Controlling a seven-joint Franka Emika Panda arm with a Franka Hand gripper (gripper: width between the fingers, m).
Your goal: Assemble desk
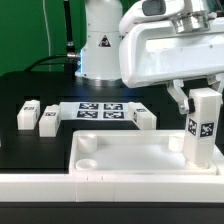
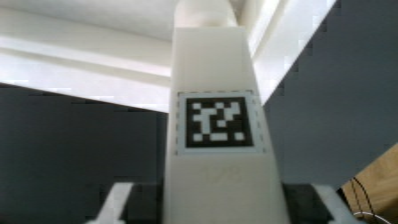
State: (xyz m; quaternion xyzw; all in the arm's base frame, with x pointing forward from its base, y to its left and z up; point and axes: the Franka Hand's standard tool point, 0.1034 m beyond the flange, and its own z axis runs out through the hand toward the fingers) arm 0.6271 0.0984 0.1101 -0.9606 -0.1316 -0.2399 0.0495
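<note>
The white desk top (image 1: 120,152) lies flat at the front, with a round socket showing at its corner on the exterior view's left. My gripper (image 1: 200,93) is shut on a white square leg (image 1: 203,130), which stands upright over the top's end on the exterior view's right. Its foot is on or just above the tray; I cannot tell which. In the wrist view the leg (image 2: 217,90) with its tag fills the centre, between my fingers (image 2: 121,205). The desk top (image 2: 71,60) shows behind it. Three more legs lie on the table: two (image 1: 28,113) (image 1: 48,120) together and one (image 1: 145,117) apart.
The marker board (image 1: 100,110) lies flat behind the desk top, between the loose legs. A long white border wall (image 1: 110,186) runs along the front. The robot base (image 1: 100,45) stands at the back.
</note>
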